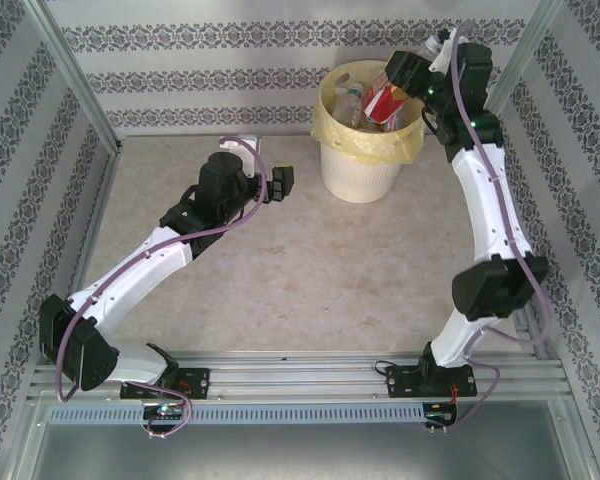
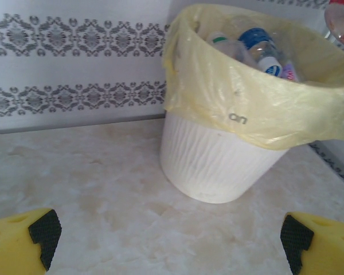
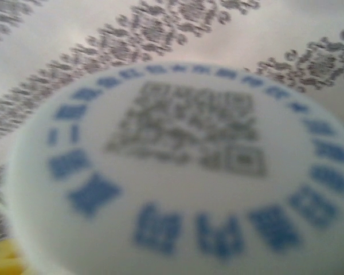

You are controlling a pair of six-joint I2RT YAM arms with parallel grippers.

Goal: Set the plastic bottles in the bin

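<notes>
While the left gripper (image 1: 268,165) hangs high over the marbled table (image 1: 310,270) just left of the bin (image 1: 360,172), its yellow fingers (image 2: 17,246) stand spread wide with nothing between them. The bin sits upright at the far side of the table, its yellow bag (image 2: 258,109) folded over the rim and several plastic bottles (image 2: 255,43) lying inside it. Over the bin's right edge the right gripper (image 1: 408,80) clasps a red-labelled bottle (image 1: 385,102) tilted down toward the opening, and its white cap (image 3: 183,172) with blue print looms blurred right before the wrist camera
</notes>
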